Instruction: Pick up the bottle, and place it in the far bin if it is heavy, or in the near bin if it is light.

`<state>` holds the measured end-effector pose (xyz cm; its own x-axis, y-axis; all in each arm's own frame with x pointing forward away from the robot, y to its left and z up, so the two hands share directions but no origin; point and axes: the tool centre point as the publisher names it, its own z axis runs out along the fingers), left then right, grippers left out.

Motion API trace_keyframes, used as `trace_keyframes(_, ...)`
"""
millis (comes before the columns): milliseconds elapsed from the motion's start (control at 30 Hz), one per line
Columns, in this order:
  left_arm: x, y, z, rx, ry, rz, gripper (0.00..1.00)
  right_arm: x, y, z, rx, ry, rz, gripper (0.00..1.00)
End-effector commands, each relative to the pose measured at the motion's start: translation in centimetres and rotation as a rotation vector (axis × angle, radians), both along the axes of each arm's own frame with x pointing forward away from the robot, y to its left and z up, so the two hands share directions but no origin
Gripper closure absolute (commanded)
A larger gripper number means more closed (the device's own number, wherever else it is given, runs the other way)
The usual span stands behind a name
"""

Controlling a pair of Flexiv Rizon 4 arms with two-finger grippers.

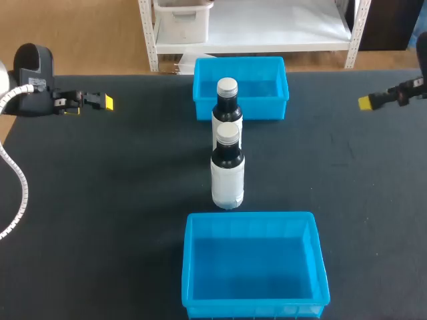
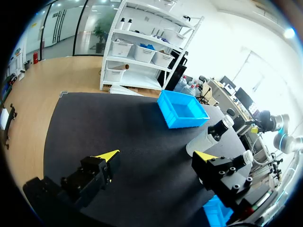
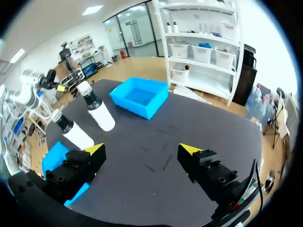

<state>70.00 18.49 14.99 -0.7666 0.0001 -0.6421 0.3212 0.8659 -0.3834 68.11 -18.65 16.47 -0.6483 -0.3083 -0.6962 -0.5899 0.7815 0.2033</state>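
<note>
Black matting covers the table (image 1: 100,200), and two blue bins sit on it along the middle line: the far bin (image 1: 267,110) at the back edge and the near bin (image 1: 190,267) at the front edge, both open at the top with nothing visible inside. Between them stand two upright bottles, each dark with a white label and a pale cap. The rear bottle (image 1: 227,100) stands just in front of the far bin, and the front bottle (image 1: 227,177) stands in line with it, just short of the near bin's back rim. In the head view the front one overlaps the rear one, but the right wrist view shows a strip of mat between them, so they are apart. The left gripper (image 1: 105,102) hangs over the far left of the table, pointing inward, well apart from the bottles and bins. In its own wrist view its fingers are spread wide with only mat between the yellow tips, and the bottles and far bin lie ahead of it. The right gripper (image 1: 365,103) hangs over the far right of the table, likewise pointing inward and well clear of everything. Its wrist view also shows the fingers spread wide and holding nothing, with both bottles and both bins ahead of it.
</note>
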Motion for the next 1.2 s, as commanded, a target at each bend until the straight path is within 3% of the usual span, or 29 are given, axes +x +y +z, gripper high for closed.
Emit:
trace_keyframes(33,0.0,0.0,0.0,0.0,0.0,0.0,0.0,0.3,-0.8,0.3,0.026,-0.018,0.552,0.0)
trace_keyframes(400,0.0,0.0,0.0,0.0,0.0,0.0,0.0,0.3,-0.8,0.3,0.026,-0.018,0.552,0.0)
trace_keyframes(533,0.0,0.0,0.0,0.0,0.0,0.0,0.0,-0.6,1.6,0.5,-0.021,-0.097,0.592,0.0)
trace_keyframes(800,0.0,0.0,0.0,0.0,0.0,0.0,0.0,-3.9,7.6,0.8,0.009,-0.239,0.654,0.0)
trace_keyframes(1200,0.0,0.0,0.0,0.0,0.0,0.0,0.0,-6.3,16.0,-1.0,-0.011,-0.296,0.668,0.0)
